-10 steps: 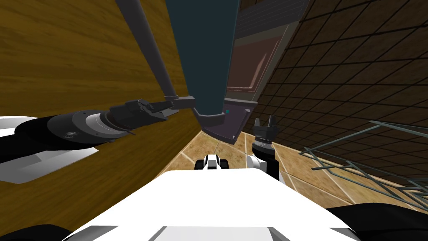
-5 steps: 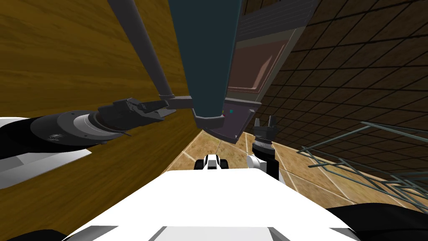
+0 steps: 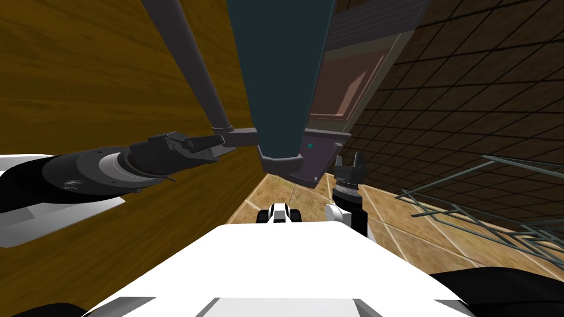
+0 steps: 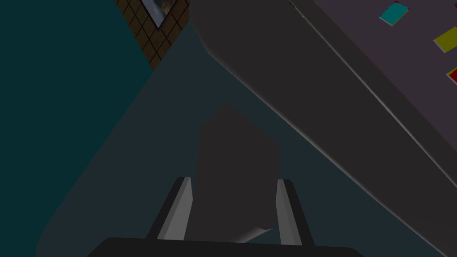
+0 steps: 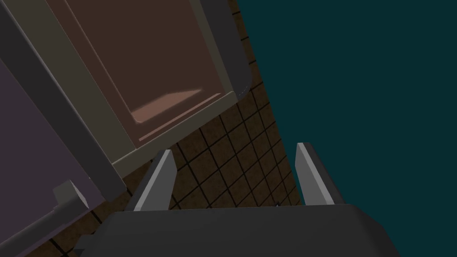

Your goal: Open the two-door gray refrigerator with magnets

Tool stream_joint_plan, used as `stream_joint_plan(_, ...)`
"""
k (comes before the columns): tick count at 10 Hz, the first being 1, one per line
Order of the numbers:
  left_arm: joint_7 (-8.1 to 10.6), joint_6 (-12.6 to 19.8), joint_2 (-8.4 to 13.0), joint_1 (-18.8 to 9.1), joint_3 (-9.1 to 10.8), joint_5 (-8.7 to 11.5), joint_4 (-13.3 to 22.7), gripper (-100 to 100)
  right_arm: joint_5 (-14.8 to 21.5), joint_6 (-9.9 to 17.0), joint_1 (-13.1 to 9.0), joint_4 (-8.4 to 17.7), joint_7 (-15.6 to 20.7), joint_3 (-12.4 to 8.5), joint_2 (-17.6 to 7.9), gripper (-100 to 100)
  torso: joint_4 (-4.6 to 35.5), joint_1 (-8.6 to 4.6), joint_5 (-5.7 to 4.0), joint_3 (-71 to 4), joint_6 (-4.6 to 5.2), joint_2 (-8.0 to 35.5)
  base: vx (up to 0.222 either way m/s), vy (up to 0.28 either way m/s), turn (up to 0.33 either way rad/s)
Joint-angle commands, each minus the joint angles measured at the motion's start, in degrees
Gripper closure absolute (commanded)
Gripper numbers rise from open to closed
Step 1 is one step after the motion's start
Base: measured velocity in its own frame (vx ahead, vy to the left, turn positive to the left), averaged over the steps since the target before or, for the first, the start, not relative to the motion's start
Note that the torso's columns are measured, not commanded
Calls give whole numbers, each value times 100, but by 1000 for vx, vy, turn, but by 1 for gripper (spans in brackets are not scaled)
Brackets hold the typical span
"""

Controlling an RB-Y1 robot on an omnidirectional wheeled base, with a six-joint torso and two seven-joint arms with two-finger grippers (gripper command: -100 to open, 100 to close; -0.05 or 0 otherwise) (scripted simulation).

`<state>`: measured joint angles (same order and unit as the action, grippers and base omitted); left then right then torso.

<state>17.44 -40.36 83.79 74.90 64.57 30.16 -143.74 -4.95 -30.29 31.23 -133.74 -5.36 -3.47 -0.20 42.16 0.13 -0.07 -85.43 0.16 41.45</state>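
The grey refrigerator's upper door (image 3: pixel 281 71) stands swung out, its dark teal face toward me. Its long grey handle bar (image 3: pixel 193 66) ends in a bracket (image 4: pixel 236 169), and my left gripper (image 3: pixel 217 144) (image 4: pixel 233 201) is shut on that bracket, fingers pressing its sides. Beside the door the brownish interior (image 3: pixel 341 82) (image 5: pixel 147 67) is exposed. Below it is the lower door (image 3: pixel 325 159), which carries coloured magnets (image 4: pixel 395 12). My right gripper (image 3: pixel 348 158) (image 5: pixel 235 149) hangs low to the right of the lower door, open with nothing between its fingers.
A wood-panelled wall (image 3: pixel 82 71) runs close along my left. A dark tiled wall (image 3: pixel 468 110) lies to the right, with a green wire rack (image 3: pixel 484 214) low beside it. Tan floor tiles (image 3: pixel 275 192) lie between me and the refrigerator.
The upper door has swung slightly wider with my left gripper still shut on its handle bracket. The refrigerator body has shifted right in view. The right arm has stayed put.
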Motion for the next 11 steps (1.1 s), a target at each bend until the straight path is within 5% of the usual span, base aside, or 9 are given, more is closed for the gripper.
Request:
stream_joint_plan(1,-3,-90,59,3,65,48,25,100,0,0,0,0,0,0,0,0,-6,-23,-11,-10,8,-13,62,254,-26)
stream_joint_plan(9,-13,-475,351,133,206,67,-61,100,0,0,0,0,0,0,0,0,-12,-64,-36,-58,19,-54,45,247,-42)
stream_joint_plan(10,180,-408,434,116,369,110,-110,-100,0,0,0,0,0,0,0,0,-13,-65,-35,-55,15,-50,-10,135,50)
stream_joint_plan(11,273,-368,465,83,479,162,-93,-100,0,-1,1,-1,0,1,2,0,-13,-94,-32,-11,3,-16,-11,18,48)
